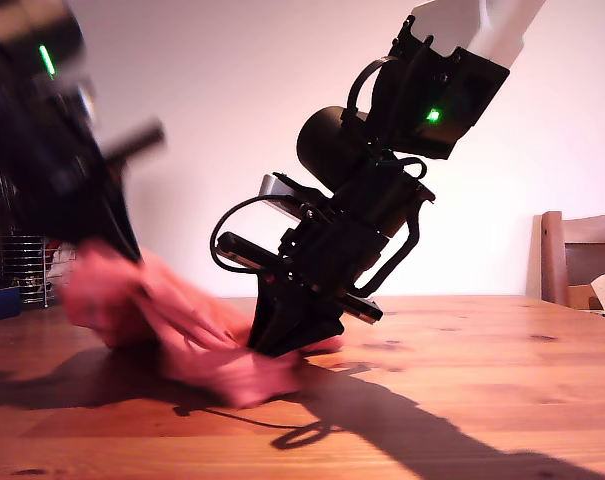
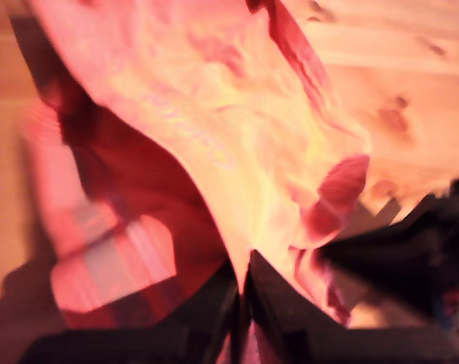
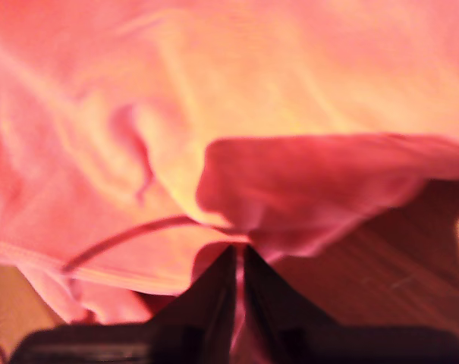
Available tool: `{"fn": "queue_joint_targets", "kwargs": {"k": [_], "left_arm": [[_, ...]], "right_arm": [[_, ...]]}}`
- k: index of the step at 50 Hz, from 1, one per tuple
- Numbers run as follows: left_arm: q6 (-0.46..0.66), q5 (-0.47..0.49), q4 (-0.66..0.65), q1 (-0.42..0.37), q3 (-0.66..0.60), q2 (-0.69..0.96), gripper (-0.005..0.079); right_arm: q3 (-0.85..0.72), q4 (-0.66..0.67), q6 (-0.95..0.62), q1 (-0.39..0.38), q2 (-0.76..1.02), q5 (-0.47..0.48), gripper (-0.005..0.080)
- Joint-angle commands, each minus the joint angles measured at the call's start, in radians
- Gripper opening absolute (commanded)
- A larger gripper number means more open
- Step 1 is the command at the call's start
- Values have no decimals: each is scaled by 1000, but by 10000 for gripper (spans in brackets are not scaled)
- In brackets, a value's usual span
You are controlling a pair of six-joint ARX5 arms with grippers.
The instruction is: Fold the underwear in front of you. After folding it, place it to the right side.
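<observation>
Exterior view: a knotty, warm-toned wooden table (image 1: 482,380) is seen before a plain white wall (image 1: 232,120), with a wooden chair (image 1: 567,260) at that view's right and a wire rack (image 1: 22,265) at its left. The underwear (image 1: 197,335), soft and rumpled, is lifted partly off the table. My first gripper (image 2: 244,292) and my second gripper (image 3: 239,265) are each closed on its cloth.

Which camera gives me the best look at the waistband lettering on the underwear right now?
The first wrist view: faint grey lettering runs across the paler waistband of the soft coral-red cloth underwear, though blurred. The second wrist view shows only plain folds, and the exterior view shows a motion-blurred bundle on the wooden table.
</observation>
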Motion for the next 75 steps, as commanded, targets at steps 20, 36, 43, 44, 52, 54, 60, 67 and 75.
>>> {"fn": "queue_joint_targets", "kwargs": {"k": [20, 36, 43, 44, 52, 54, 60, 67, 75], "left_arm": [[121, -183, -206, 83, -18, 29, -23], [175, -233, -268, 169, -20, 101, 268], [216, -240, -286, 170, -20, 165, 373], [219, -249, -290, 170, -20, 172, 373], [254, -358, -274, 169, -8, 167, 371], [266, -374, -278, 169, 5, 158, 370], [274, -390, -290, 169, 43, 130, 370], [285, -389, -328, 167, 93, 106, 370], [298, -391, -364, 167, 129, 98, 370]], "right_arm": [[-13, 3, -5, 13, 25, -37, 89], [-13, -19, -5, 23, 25, -37, 89], [-11, -22, -5, 23, 25, -50, 89], [-11, -22, -5, 23, 25, -53, 89], [-8, -22, -5, 23, 25, -64, 89], [-8, -23, -5, 23, 25, -64, 89], [-7, -24, -5, 23, 25, -66, 89], [-7, -24, -6, 23, 25, -75, 89], [-7, -22, -6, 23, 25, -77, 89]]}}
